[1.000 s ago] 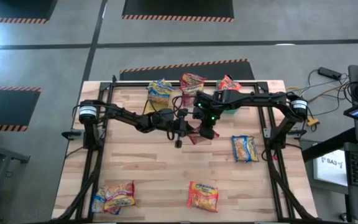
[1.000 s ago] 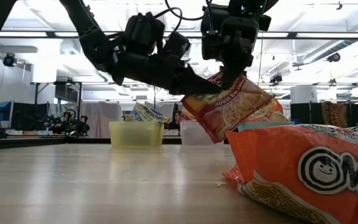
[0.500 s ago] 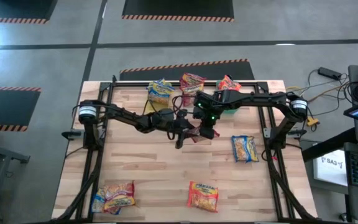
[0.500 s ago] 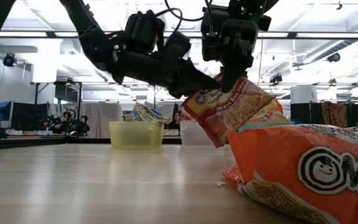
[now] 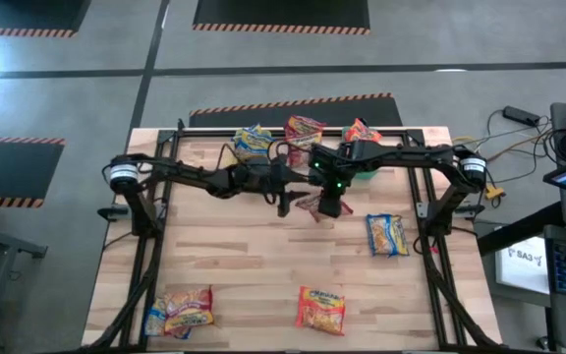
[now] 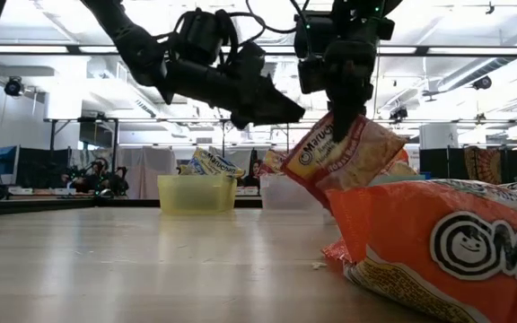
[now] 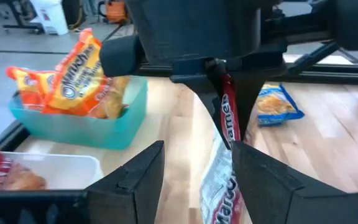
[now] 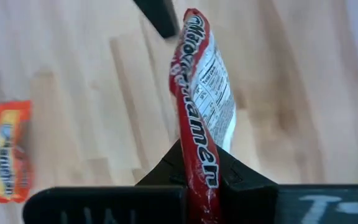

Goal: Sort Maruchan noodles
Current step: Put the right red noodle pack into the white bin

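Pale wooden planks make up the tabletop [image 5: 254, 265], which stands on a grey floor marked with hazard-striped mats; from table height an open workshop with ceiling lights shows behind it.

Three bins sit in a row along the far edge. The yellow bin [image 6: 197, 194], nearest the far left corner, holds a blue-and-yellow packet [image 6: 212, 162]. The clear bin [image 5: 304, 131] in the middle holds red packets; how many cannot be told. The green bin [image 7: 86, 121], toward the far right corner, holds orange packets [image 7: 76, 68], at least two as the left wrist view shows them.

Loose on the tabletop lie four more packets: two overlapping ones [image 5: 177, 311] at the near left corner, one orange packet [image 5: 320, 309] at the near edge right of centre, and one blue-and-yellow packet [image 5: 387, 235] toward the right edge.

Both arms meet over the far half of the tabletop, in front of the bins. The right hand [image 5: 329, 205] is clenched on the top edge of a red packet [image 6: 344, 154], which hangs tilted in the air clear of the wood; the right wrist view shows the packet's edge pinched tight between the two dark fingers [image 8: 166, 174]. The left hand [image 5: 285, 204] is just beside it, its fingers [image 7: 132, 177] parted and standing on either side of the hanging packet without gripping it.
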`<action>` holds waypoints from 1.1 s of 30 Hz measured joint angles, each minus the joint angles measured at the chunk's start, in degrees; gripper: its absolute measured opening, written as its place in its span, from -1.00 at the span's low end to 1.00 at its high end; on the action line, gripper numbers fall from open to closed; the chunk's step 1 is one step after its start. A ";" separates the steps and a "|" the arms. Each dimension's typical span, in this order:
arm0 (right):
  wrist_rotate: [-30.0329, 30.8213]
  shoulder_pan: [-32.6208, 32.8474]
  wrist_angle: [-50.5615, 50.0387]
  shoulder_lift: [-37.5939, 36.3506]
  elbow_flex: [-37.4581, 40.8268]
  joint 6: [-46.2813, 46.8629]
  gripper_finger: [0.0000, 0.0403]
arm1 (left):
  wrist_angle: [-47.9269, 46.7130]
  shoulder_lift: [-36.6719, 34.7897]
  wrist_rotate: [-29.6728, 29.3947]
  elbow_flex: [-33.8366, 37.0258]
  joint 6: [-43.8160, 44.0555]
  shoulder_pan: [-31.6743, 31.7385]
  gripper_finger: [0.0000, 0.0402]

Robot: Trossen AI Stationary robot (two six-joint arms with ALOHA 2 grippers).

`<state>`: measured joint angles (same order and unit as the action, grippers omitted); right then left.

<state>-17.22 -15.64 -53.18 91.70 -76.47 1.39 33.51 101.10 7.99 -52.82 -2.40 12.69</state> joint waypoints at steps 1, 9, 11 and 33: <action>0.61 -0.24 -0.21 -0.22 0.00 -0.18 -0.96 | -0.25 -0.35 -0.61 0.00 0.00 0.12 -0.14; 0.85 -5.09 -0.29 -0.83 -3.71 -2.79 -0.96 | -0.74 -2.17 -2.97 1.06 0.74 0.13 -0.14; 0.98 -6.52 -0.52 -0.83 -5.58 -3.92 -0.96 | -0.89 -2.28 -2.97 1.88 1.36 0.13 -0.14; 5.15 -18.22 18.40 6.25 -9.27 -10.83 -0.96 | 29.22 -6.54 -7.65 24.45 11.64 0.17 -0.14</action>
<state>-12.07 -33.86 -34.78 97.95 -85.73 -9.44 62.73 94.56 0.34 -28.37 9.24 12.86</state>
